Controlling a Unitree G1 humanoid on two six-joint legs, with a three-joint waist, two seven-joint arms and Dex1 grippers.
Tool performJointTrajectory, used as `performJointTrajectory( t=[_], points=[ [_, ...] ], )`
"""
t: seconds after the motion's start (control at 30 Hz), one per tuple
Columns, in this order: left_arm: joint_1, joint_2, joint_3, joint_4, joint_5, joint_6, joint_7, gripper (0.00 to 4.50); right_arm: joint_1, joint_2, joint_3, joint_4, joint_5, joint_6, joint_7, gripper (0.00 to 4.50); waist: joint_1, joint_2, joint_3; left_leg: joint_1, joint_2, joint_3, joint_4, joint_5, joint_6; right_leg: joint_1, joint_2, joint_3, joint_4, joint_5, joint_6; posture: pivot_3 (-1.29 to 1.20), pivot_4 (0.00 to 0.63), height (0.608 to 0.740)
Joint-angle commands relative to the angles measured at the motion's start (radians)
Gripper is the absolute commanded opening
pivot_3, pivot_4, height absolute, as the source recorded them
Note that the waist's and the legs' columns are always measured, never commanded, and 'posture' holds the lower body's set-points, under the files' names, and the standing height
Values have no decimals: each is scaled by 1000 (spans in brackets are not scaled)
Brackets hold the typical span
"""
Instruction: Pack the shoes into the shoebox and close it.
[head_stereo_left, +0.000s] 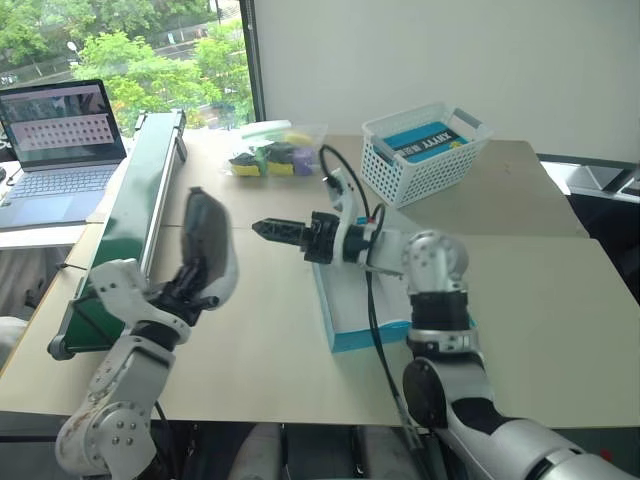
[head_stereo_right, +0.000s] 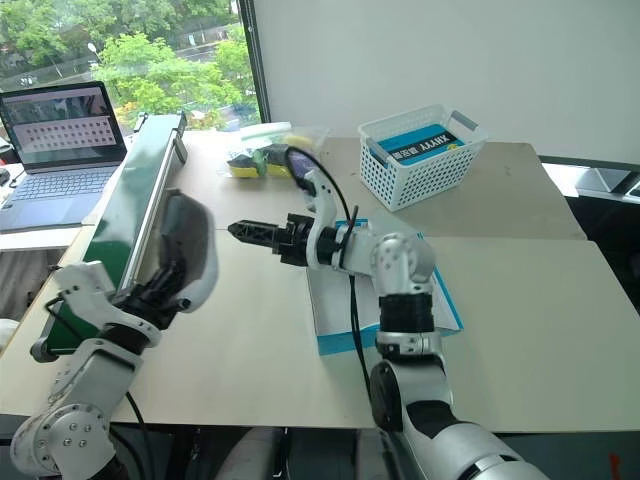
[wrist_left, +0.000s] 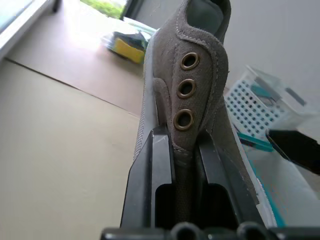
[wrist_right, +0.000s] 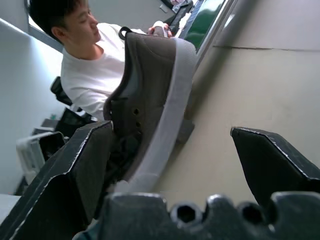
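Observation:
A grey-brown shoe (head_stereo_left: 210, 248) with a pale sole hangs above the left side of the table, toe down. My left gripper (head_stereo_left: 192, 292) is shut on it at the lace eyelets, and in the left wrist view the black fingers (wrist_left: 161, 150) clamp the shoe's (wrist_left: 200, 60) upper. My right gripper (head_stereo_left: 265, 229) points left toward the shoe, a short way from it, and stands open with nothing between its fingers (wrist_right: 90, 150). The light-blue shoebox (head_stereo_left: 365, 338) lies open on the table under my right forearm, white inside.
A white lattice basket (head_stereo_left: 425, 150) holding a blue pack stands at the back right. A plastic bag (head_stereo_left: 270, 155) of yellow and dark items lies at the back centre. A long green panel (head_stereo_left: 140, 200) runs along the table's left edge, with a laptop (head_stereo_left: 60, 140) beyond it. A person (wrist_right: 95, 75) sits to the left.

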Motion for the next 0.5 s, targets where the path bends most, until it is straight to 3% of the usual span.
performJointTrajectory(
  t=[0.03, 0.27, 0.43, 0.5],
  points=[
    [-28, 27, -112, -4, -40, -18, -28, 24, -78, 23, -76, 36, 74, 99, -38, 4500, -1, 0, 0, -1, 0, 0, 0, 0, 0, -1, 0, 0, 0, 0, 0, 0, 150, 725],
    [-56, 58, -176, 45, -54, -53, -19, 24, -58, 33, -28, -25, 58, 127, -62, 4500, -25, 1, 0, -6, 0, 2, 0, 0, 0, -7, 0, 2, 1, 0, 0, 0, 150, 725],
    [-55, 89, -188, 71, -52, -76, -9, 24, -51, 63, -85, -38, 75, 93, -105, 4500, -24, 1, 0, -9, 0, 2, 0, 0, 1, -10, 1, 2, 2, 0, 0, 0, 150, 725],
    [-56, 97, -185, 86, -43, -87, 5, 0, -49, 59, -88, -46, 74, 82, -118, 4095, -24, 1, 0, -9, 0, 2, 0, 0, 1, -10, 0, 3, 2, 0, 1, 0, 150, 725]
  ],
)
